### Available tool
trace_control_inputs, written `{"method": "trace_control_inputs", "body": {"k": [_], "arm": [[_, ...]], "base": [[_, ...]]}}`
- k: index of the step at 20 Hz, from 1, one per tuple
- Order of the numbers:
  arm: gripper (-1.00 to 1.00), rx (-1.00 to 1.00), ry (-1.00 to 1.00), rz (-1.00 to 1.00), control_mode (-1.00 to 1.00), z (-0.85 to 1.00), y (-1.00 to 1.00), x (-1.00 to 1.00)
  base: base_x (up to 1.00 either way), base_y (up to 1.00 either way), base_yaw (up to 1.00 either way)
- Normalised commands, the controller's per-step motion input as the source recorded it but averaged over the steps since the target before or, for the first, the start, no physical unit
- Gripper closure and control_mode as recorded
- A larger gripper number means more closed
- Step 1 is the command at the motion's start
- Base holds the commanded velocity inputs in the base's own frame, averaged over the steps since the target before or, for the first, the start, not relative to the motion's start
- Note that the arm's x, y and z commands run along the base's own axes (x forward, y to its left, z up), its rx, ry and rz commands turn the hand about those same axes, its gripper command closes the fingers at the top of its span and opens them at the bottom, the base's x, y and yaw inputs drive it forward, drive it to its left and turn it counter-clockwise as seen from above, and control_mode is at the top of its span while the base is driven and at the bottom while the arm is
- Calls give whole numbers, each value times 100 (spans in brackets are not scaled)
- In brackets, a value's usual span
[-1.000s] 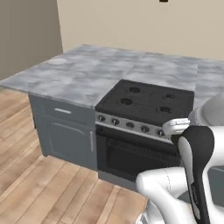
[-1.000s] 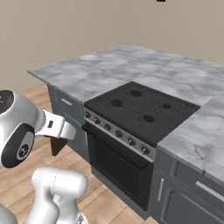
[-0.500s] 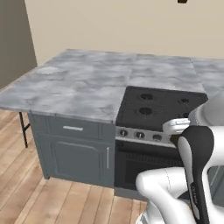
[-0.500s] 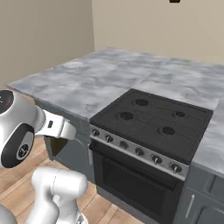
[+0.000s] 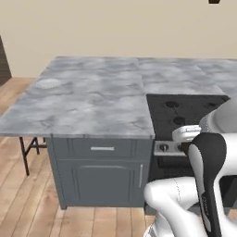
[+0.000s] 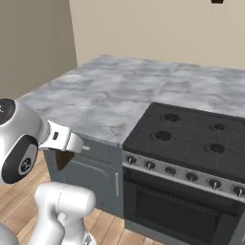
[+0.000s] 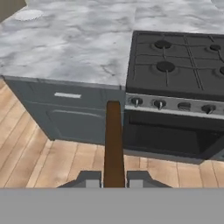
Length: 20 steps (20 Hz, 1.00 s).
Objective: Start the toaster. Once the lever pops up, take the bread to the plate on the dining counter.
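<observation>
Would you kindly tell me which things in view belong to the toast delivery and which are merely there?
For the job:
- bread, clamped edge-on in the shut tool
- plate, at the counter's far left
- dining counter

Just there:
- cooktop
- oven knobs
- drawer handle

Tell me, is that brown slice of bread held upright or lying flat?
Upright, on edge: in the hand view the bread shows as a thin brown strip rising between the two closed fingers.
</observation>
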Motion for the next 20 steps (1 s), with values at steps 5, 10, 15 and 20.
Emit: {"method": "trace_control_inputs", "body": {"k": [5, 10, 15, 20], "arm": [[100, 0, 0, 0, 100, 0, 0, 0], [100, 0, 0, 0, 100, 0, 0, 0], [100, 0, 0, 0, 100, 0, 0, 0], [100, 0, 0, 0, 100, 0, 0, 0]], "base": [[46, 100, -36], [38, 100, -36], [29, 100, -33], [23, 100, -29]]}}
